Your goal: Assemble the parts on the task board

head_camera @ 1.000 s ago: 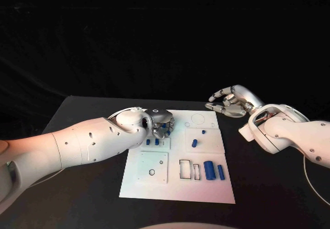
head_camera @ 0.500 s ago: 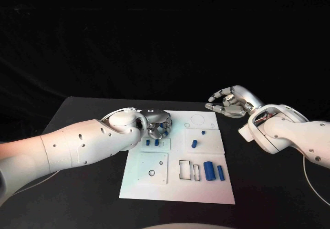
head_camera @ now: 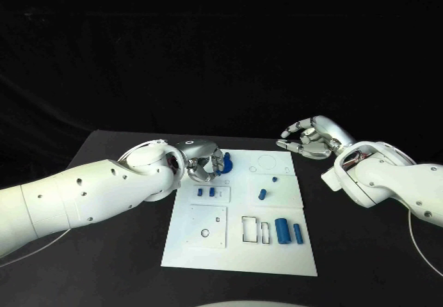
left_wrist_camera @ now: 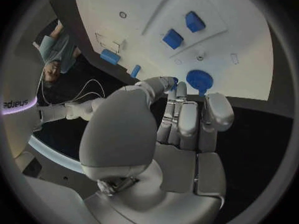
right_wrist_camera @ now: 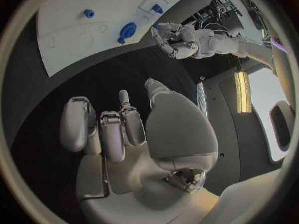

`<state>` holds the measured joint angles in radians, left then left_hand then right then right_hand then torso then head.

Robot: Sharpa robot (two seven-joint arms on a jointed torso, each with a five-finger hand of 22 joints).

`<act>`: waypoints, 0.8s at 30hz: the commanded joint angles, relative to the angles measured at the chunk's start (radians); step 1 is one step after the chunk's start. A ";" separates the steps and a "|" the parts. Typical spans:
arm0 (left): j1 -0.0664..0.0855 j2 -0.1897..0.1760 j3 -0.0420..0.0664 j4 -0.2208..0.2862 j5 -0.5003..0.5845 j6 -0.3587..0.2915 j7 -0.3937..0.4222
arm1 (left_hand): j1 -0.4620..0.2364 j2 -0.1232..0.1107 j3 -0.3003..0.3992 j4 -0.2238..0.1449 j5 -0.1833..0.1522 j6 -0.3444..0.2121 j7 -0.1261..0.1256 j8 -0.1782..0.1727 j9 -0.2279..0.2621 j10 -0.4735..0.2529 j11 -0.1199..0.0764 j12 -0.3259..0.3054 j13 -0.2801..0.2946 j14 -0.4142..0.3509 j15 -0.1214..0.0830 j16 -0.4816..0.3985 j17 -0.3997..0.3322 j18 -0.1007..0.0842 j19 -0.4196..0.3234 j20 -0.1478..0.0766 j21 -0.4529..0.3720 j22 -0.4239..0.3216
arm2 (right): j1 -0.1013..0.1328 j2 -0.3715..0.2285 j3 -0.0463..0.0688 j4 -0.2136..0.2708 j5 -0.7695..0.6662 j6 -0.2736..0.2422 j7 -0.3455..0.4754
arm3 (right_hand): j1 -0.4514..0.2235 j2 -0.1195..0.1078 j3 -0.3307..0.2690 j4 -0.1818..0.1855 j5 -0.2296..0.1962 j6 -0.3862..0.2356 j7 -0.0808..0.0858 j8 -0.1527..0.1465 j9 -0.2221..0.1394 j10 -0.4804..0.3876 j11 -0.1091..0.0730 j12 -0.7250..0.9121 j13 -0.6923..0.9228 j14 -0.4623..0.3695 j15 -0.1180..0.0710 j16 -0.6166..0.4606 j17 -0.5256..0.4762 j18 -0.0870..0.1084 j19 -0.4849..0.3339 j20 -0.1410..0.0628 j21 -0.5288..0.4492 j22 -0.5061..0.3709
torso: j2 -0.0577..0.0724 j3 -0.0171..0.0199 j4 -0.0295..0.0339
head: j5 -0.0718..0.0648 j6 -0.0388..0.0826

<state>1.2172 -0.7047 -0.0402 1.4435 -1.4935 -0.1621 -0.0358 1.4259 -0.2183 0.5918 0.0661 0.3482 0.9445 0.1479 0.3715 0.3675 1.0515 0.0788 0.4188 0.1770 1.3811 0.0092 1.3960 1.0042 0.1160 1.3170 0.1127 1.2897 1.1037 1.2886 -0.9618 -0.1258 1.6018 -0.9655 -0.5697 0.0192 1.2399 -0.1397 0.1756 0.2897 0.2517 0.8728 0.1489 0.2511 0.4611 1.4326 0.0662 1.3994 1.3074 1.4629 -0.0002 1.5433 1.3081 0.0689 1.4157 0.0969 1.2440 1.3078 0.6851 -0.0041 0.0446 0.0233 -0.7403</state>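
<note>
The white task board (head_camera: 277, 252) lies in the middle of the black table. My left hand (head_camera: 203, 163) hovers over the board's far left corner and pinches a small blue peg at its fingertips. The left wrist view shows a toothed blue part (left_wrist_camera: 199, 79) lying on the board (left_wrist_camera: 249, 45). In the right wrist view the same part (right_wrist_camera: 127, 31) lies on the board by the left hand (right_wrist_camera: 177, 41). My right hand (head_camera: 309, 139) hangs beyond the board's far right corner, fingers loosely bent and apart, holding nothing.
Two small blue blocks (head_camera: 206, 191) stand in the left mid panel. A short blue peg (head_camera: 262, 192) lies at the board's middle. A thick blue cylinder (head_camera: 280, 231) and a thinner one (head_camera: 297, 231) lie near the front right, beside rectangular slots (head_camera: 250, 228).
My left hand has risen from the board's left panel and turned, bringing the small blue peg up and to the left. The right hand has stayed in place.
</note>
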 commanded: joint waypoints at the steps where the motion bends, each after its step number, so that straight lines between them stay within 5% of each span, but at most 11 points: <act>1: 0.002 -0.015 0.002 0.010 0.051 0.010 -0.013 | -0.008 0.000 -0.008 0.000 -0.005 0.007 -0.001 -0.004 0.001 0.009 0.001 -0.005 -0.002 0.007 -0.002 0.003 -0.003 -0.014 0.007 -0.002 0.005 0.001 | -0.001 0.002 0.000 -0.001 -0.008 0.003 0.005 | 0.000 0.010 -0.005 -0.001 0.004 0.000 -0.001 0.006 0.001 0.002 -0.001 0.003 0.102 0.089 -0.006 -0.002 0.182 0.007 -0.003 0.000 -0.002 0.027 | 0.001 0.0007 0.0037 | 0.000 -0.001; 7: 0.001 -0.029 0.002 -0.007 0.058 0.026 -0.025 | -0.008 -0.001 -0.009 0.000 -0.005 0.007 -0.002 -0.005 0.001 0.010 0.001 -0.006 -0.002 0.007 -0.003 0.003 -0.001 -0.014 0.008 -0.002 0.006 0.003 | -0.001 0.004 0.000 -0.004 -0.008 0.004 0.006 | 0.000 0.010 -0.005 -0.001 0.004 0.000 -0.001 0.006 0.001 0.002 -0.001 0.003 0.102 0.089 -0.006 -0.002 0.182 0.007 -0.003 0.000 -0.002 0.027 | 0.002 -0.0023 0.0011 | 0.006 -0.002; 24: -0.010 -0.005 -0.010 -0.074 0.029 0.046 -0.029 | -0.009 -0.002 -0.010 -0.001 -0.005 0.008 -0.002 -0.006 0.000 0.011 0.001 -0.009 -0.003 0.008 -0.003 0.003 -0.002 -0.014 0.008 -0.003 0.006 0.002 | -0.001 0.010 0.000 -0.007 -0.008 0.004 0.009 | 0.000 0.011 -0.006 -0.001 0.005 0.001 -0.002 0.007 0.001 0.001 -0.001 0.001 0.100 0.089 -0.007 -0.003 0.180 0.007 -0.004 0.000 -0.004 0.026 | 0.002 0.0006 -0.0022 | 0.011 -0.005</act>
<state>1.2090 -0.7145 -0.0498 1.3721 -1.4577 -0.1354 -0.0626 1.4260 -0.2185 0.5889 0.0633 0.3482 0.9457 0.1464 0.3713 0.3674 1.0547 0.0822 0.4141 0.1755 1.3848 0.0055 1.3960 1.0023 0.1161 1.3205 0.1091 1.2897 1.1053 1.2882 -0.9527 -0.1259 1.5943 -0.9656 -0.5695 0.0194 1.2398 -0.1397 0.1756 0.2897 0.2517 0.8728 0.1489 0.2550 0.4609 1.4326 0.0662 1.3994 1.3073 1.4630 -0.0003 1.5434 1.3079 0.0688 1.4157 0.0969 1.2440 1.3074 0.6866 -0.0040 0.0422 0.0343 -0.7447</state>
